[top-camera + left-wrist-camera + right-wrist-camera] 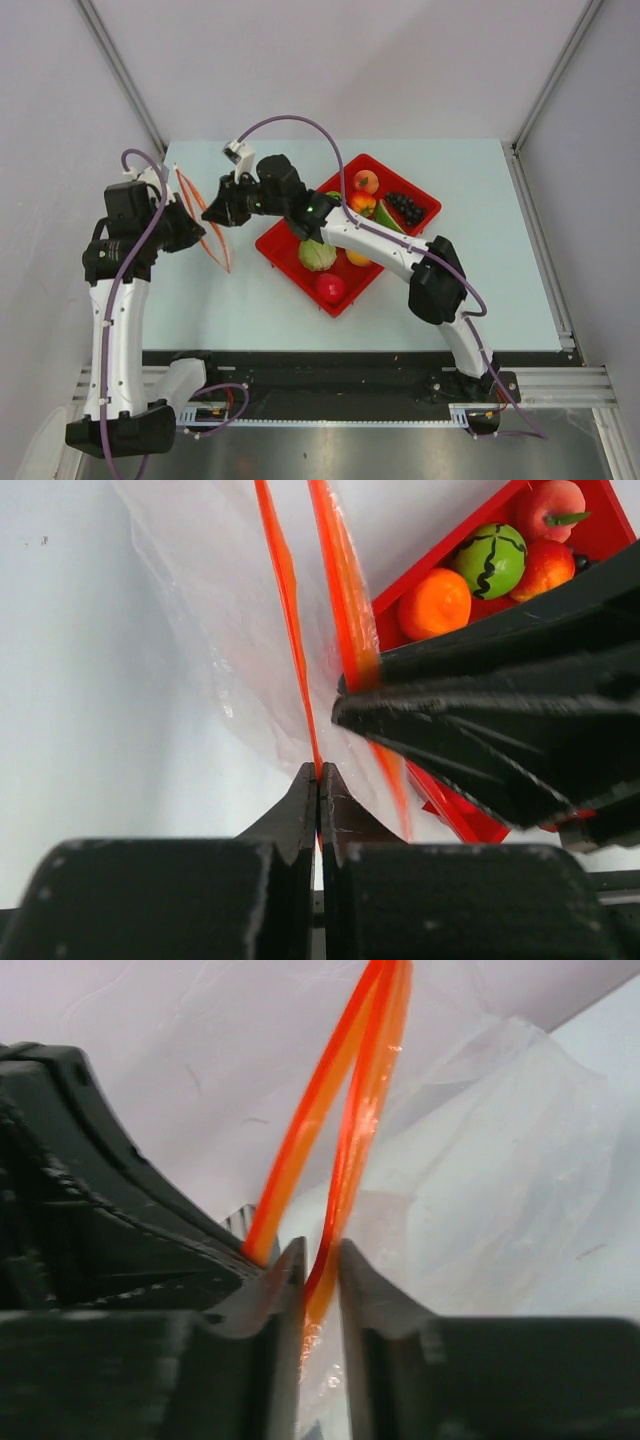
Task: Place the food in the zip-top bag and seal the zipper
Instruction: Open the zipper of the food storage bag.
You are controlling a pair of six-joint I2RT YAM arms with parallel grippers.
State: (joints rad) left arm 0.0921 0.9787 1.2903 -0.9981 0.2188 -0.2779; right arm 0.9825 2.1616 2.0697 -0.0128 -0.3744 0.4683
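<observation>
One zip-top bag [205, 225], clear and floppy, hangs above the left-centre of the table [500, 300], strung between the two grippers. Mouth parted. The two orange-red lips of the zipper [345, 580] bow away from each other.

Left gripper [318, 775]: jaws pressed flat together on the left lip, the strip running straight down into the seam between them.

Right gripper [320, 1255]: reaches in from the right, at the bag's other lip. Jaws drawn in to a narrow slit, the orange strip sitting in that slit. Cannot tell whether they actually pinch it.

All the food I can see lies in the red tray [285, 270], just right of the bag, mid-table:
- cabbage [317, 255], near-left part
- red tomato [330, 287], nearest corner
- orange [433, 603] next to a striped melon [492, 558]
- peach [366, 181], far end
- dark grapes [405, 208], right corner

The right arm crosses over the tray and hides part of it. Through the bag's film only pale table shows.
</observation>
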